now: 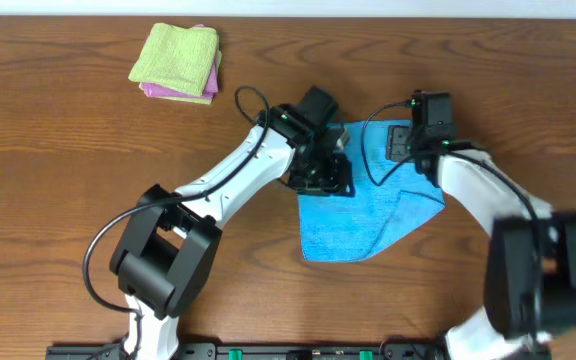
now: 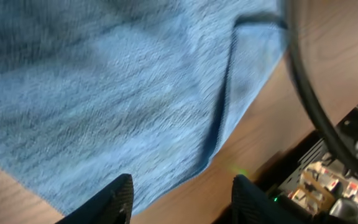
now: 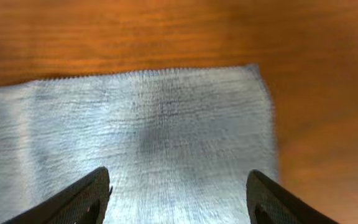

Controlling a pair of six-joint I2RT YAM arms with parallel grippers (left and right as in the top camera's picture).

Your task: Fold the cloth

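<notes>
Left tool [image 2: 183,204] and right tool [image 3: 176,200] gape wide, empty, over the blue cloth [image 1: 353,215].

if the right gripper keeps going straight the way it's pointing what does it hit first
Most likely the light blue woven cloth, near its corner; the open right gripper points straight at it, brown wooden table just beyond the hem. Depth is unclear.
</notes>
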